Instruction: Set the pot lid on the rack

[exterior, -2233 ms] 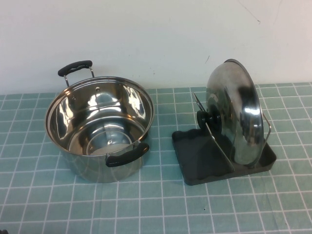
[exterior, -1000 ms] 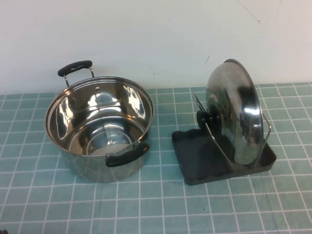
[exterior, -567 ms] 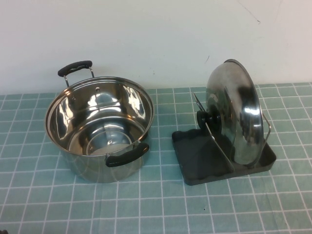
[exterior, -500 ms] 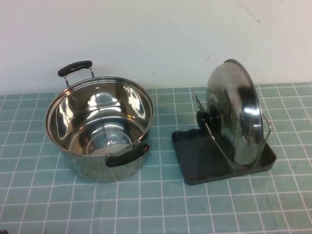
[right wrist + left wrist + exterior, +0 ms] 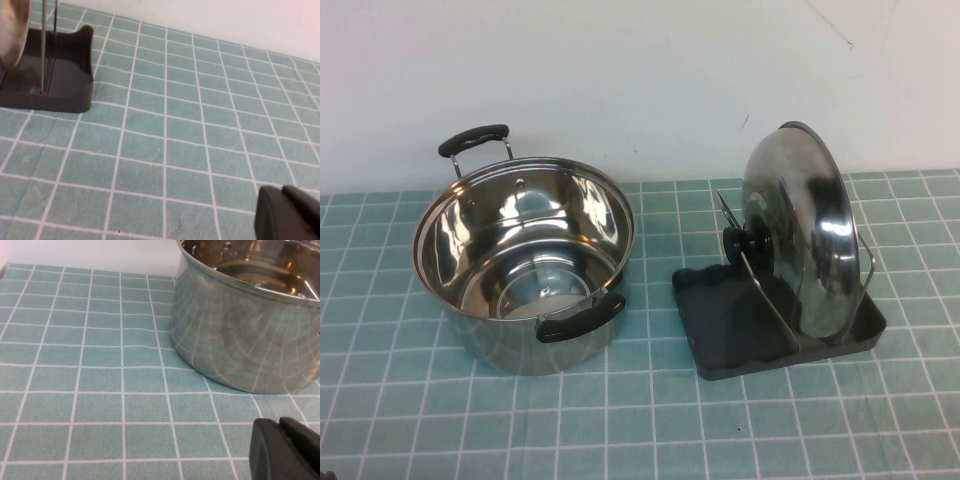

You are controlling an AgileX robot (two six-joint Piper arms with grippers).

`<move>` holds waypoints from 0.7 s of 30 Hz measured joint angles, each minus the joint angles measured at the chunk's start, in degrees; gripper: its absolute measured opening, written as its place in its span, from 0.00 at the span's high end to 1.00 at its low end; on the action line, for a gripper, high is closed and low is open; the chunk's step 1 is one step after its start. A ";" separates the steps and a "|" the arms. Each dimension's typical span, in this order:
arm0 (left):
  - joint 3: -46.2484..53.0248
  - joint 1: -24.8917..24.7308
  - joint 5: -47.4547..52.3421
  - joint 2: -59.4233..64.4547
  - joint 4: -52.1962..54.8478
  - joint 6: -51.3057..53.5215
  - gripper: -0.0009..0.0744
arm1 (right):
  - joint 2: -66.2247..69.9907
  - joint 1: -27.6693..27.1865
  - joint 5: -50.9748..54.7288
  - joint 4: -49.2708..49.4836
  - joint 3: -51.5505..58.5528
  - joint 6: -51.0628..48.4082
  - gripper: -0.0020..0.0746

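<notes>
Steel pot lid point(image 5: 800, 225) is standing in the rack point(image 5: 720, 330); I am judging the placing done.
I am keeping left gripper point(image 5: 285, 450) near the pot point(image 5: 250, 335) and right gripper point(image 5: 287, 215) low over the tabletop point(image 5: 190, 150), away from the rack; both jaws shut on nothing.

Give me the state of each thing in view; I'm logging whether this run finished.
pot lid: standing on edge in the rack, knob toward the pot.
rack: flat on the table, holding the lid.
pot: upright, uncovered, empty.
left gripper: low beside the pot, holding nothing.
right gripper: away from the rack, holding nothing.
</notes>
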 joint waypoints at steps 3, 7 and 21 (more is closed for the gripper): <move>0.00 0.00 0.00 0.00 0.00 0.00 0.99 | 0.00 0.00 0.00 0.00 0.00 0.37 0.98; 0.00 0.00 0.00 0.00 0.00 0.00 0.99 | 0.00 0.00 0.00 -0.09 0.00 0.73 0.98; 0.00 0.00 0.00 0.00 0.00 0.00 0.99 | 0.00 0.00 0.10 -0.09 0.00 4.48 0.98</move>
